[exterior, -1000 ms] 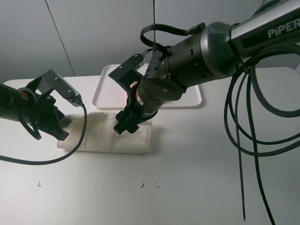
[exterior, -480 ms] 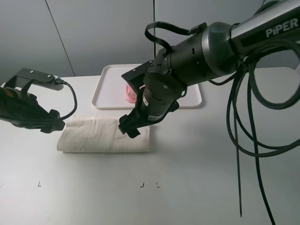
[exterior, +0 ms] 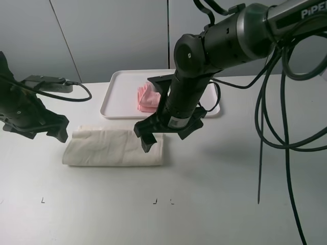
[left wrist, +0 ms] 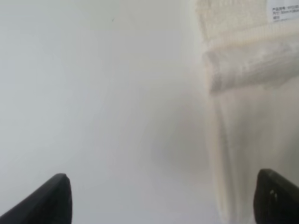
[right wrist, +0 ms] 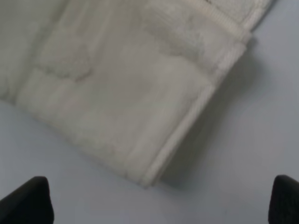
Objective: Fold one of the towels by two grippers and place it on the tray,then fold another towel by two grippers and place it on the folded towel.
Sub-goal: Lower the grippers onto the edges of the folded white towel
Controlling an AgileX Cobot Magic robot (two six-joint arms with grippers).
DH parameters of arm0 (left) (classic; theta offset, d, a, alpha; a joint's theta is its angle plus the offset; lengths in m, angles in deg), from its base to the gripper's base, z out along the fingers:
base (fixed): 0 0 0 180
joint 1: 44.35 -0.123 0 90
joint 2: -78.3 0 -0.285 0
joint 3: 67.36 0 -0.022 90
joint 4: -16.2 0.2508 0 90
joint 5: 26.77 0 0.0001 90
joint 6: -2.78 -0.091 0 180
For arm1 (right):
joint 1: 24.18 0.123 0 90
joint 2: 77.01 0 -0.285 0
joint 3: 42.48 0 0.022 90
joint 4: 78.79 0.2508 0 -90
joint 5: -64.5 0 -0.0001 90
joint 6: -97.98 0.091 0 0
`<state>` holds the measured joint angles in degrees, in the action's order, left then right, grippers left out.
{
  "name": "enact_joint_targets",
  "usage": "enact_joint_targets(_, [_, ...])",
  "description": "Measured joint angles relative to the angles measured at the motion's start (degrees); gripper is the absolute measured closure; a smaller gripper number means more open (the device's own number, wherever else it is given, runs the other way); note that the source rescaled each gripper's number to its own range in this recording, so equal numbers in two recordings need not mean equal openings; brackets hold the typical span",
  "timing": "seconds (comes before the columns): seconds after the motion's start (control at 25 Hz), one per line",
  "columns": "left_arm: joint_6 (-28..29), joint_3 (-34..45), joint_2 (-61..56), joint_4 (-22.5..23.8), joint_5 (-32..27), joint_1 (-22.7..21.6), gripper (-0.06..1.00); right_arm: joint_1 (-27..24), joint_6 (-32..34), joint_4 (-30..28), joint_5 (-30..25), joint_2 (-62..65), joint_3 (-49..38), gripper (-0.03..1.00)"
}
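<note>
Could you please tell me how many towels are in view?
2: the pink towel bundled on the tray; the cream towel folded on the table in front of it.

The cream towel (right wrist: 117, 93) lies folded on the pale table (right wrist: 252, 130), its layers stacked and slightly rumpled. One corner of it shows, with a stitched hem running along the edge. A soft shadow falls on the table just beside that corner. The right gripper (right wrist: 154, 200) hangs over it with its jaws spread wide. Only the two black fingertips (right wrist: 28, 203) show, blurred, at opposite edges of the picture, and they grip nothing.
</note>
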<state>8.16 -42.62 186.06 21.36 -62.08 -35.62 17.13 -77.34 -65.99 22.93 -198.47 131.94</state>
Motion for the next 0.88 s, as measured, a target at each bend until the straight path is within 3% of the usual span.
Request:
enact_joint_targets(0.2, [2.0, -3.9, 5.8, 0.9, -3.4, 0.0, -0.05, 0.0, -1.0, 0.2, -1.1, 0.0, 0.0, -0.03])
enact_joint_targets(0.88, [3.3, -4.8, 12.1, 0.6, -1.5, 0.0, -0.05, 0.0, -2.2, 0.2, -1.0, 0.0, 0.0, -0.03])
